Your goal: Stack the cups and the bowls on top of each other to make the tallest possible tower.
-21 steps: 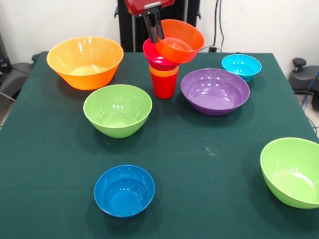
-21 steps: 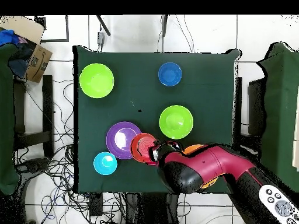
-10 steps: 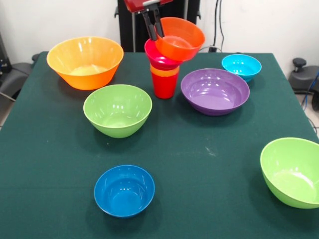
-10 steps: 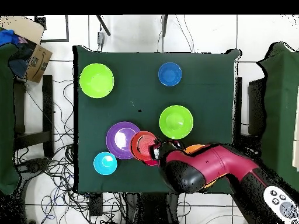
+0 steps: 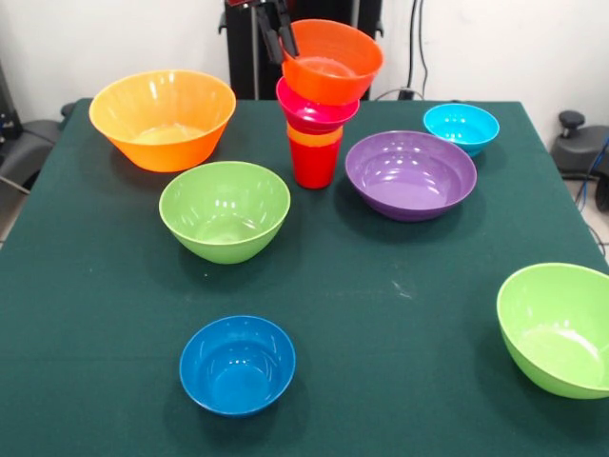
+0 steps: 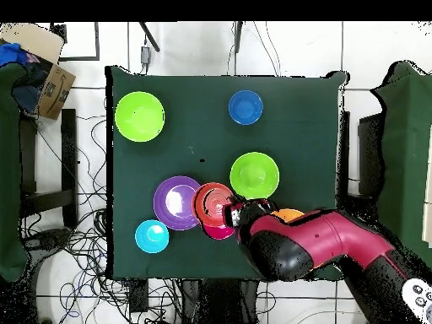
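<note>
The gripper [image 5: 278, 36] is clamped on the rim of the orange bowl [image 5: 330, 60], which sits tilted over the pink bowl [image 5: 317, 109] atop the tower [image 5: 314, 143], just beside the purple bowl [image 5: 410, 174]. It seems off-centre, though the arm hides much from above; released so, it could slide off or topple the red cup [image 5: 313, 164].

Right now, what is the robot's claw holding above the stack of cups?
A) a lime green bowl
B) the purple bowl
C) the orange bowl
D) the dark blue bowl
C: the gripper pinches the rim of the small orange bowl, which sits over the pink bowl on the tower.
</note>
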Motion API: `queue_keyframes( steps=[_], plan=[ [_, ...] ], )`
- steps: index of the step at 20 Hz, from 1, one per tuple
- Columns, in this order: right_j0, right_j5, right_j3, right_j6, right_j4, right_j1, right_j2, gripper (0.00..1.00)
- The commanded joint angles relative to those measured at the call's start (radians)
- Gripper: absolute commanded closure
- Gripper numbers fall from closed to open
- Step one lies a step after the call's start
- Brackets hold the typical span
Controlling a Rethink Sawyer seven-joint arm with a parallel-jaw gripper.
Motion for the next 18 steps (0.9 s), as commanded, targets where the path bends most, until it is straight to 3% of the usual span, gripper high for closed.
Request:
queue_keyframes(
  steps=[1,9,18],
  plan=[
    [0.001,0.078,0.1,-0.189,-0.047,0.033,0.038,1.0],
    [-0.002,0.022,0.127,-0.163,-0.112,0.056,0.024,1.0],
    [-0.018,-0.023,0.168,-0.125,-0.133,0.032,0.029,1.0]
  ],
)
